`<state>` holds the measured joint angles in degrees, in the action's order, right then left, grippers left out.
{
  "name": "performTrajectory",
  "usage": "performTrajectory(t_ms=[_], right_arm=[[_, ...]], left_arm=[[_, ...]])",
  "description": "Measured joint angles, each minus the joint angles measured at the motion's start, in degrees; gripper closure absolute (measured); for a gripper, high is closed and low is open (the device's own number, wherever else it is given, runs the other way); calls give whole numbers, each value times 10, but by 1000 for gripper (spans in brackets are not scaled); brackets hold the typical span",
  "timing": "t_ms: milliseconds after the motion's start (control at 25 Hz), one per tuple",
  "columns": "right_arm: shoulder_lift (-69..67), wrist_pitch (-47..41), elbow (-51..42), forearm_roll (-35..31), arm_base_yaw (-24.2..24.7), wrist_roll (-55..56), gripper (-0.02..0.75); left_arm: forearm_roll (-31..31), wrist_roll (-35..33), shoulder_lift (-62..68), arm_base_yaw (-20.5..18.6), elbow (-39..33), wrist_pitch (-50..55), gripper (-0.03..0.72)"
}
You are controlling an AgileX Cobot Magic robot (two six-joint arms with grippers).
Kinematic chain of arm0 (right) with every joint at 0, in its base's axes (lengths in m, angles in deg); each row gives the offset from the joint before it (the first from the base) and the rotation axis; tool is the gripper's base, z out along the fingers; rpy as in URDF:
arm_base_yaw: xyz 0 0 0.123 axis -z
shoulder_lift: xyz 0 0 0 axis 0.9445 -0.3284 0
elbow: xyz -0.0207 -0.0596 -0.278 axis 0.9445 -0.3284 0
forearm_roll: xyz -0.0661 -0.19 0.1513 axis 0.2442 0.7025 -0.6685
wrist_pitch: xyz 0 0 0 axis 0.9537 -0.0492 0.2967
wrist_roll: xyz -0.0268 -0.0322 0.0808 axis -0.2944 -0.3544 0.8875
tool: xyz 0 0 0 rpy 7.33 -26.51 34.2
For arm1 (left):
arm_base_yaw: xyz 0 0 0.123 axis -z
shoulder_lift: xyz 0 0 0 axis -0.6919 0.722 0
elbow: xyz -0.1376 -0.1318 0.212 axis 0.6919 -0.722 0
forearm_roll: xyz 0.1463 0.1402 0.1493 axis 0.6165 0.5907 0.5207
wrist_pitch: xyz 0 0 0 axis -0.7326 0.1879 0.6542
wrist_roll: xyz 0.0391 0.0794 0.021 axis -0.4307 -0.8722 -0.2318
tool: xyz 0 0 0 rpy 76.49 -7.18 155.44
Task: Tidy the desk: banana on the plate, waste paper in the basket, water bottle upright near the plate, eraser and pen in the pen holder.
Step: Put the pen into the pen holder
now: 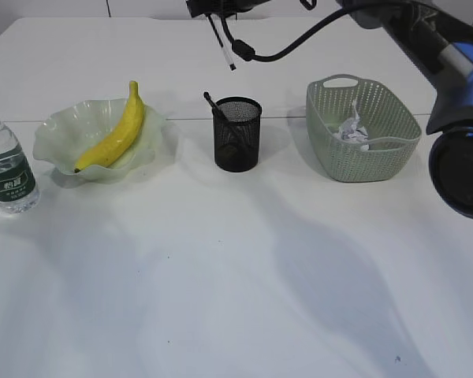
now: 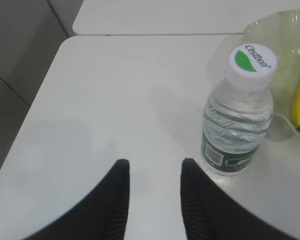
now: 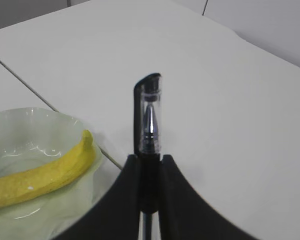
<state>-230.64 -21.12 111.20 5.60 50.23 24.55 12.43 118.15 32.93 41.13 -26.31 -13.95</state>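
Pen (image 1: pixel 227 52) is seen in the exterior view held high above the table (image 1: pixel 236 299), behind and above the mesh pen holder (image 1: pixel 237 134), hanging slightly tilted with its capped end down; the right gripper itself is cut off at the top edge. 1 dark item already leans in the holder. The banana (image 1: pixel 114 132) lies on the plate (image 1: pixel 55 146), the water bottle (image 1: pixel 8 169) stands upright just beside it, and crumpled paper (image 1: pixel 352 130) sits in the basket (image 1: pixel 363 134).

In the left wrist view, the left gripper (image 2: pixel 152 172) is parted narrowly and holds nothing, with the bottle (image 2: pixel 238 115) just to its right.

In the right wrist view, the right gripper (image 3: pixel 150 162) is clamped tightly on the pen (image 3: pixel 149 117) just below its clear cap. The pen is judged light, stiff and smooth, so slipping or swivelling is possible; a hold on the barrel, as shown, suits a drop into the holder.
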Motion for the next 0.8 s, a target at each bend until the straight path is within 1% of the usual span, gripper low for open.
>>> performTrajectory(t_ms=[200,360,560,800], right_arm=[[-5,16,0,1,3,-10,694],[-9,21,0,-4,17,-12,694],[-25,28,0,-47,41,-19,694],[-51,44,-1,-87,43,-33,694]], left_arm=[[4,0,0,0,0,0,452],[5,0,0,0,0,0,452],[6,0,0,0,0,0,452],[7,0,0,0,0,0,452]])
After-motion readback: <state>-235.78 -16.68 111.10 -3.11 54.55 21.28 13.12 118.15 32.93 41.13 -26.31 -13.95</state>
